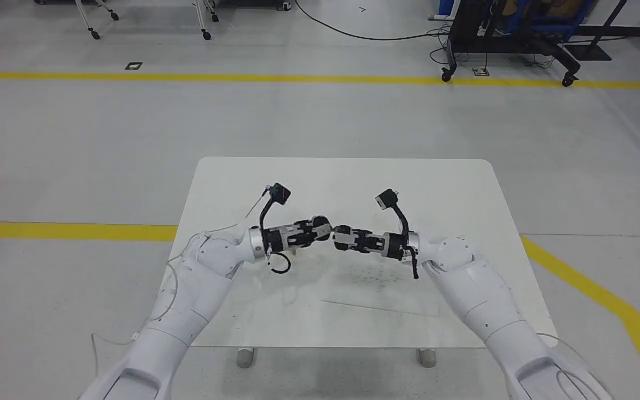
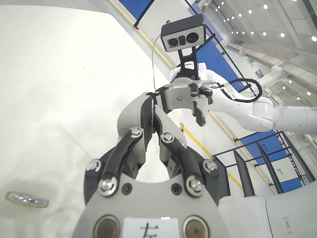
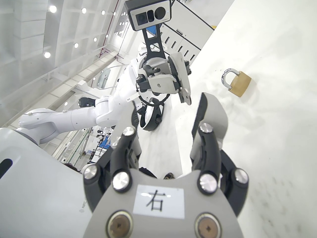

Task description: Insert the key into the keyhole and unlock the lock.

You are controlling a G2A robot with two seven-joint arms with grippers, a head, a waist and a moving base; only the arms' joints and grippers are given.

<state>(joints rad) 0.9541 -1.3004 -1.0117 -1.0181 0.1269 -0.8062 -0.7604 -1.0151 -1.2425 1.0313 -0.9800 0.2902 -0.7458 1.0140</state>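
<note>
The left tool (image 2: 151,101) was closed, its fingers pressed together; the right tool (image 3: 171,105) gaped wide, gripping nothing. Both arms met tip to tip, stretched level over the counter (image 1: 440,200), where the brass padlock (image 3: 238,82) lay flat near the left tool.

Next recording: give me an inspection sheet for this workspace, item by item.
Surface: white table, faint scuff marks.
Job's things: brass padlock lying on the table, shackle looks closed, apart from both grippers; whether a key is held cannot be told.
Clutter: tape strip stuck on the table.
Grippers: left gripper shut; right gripper open; they face each other tip to tip over the table's middle.
Cables: black cable loop at the left wrist, a similar one at the right.
Surroundings: yellow floor lines; wheeled frames beyond the table.
</note>
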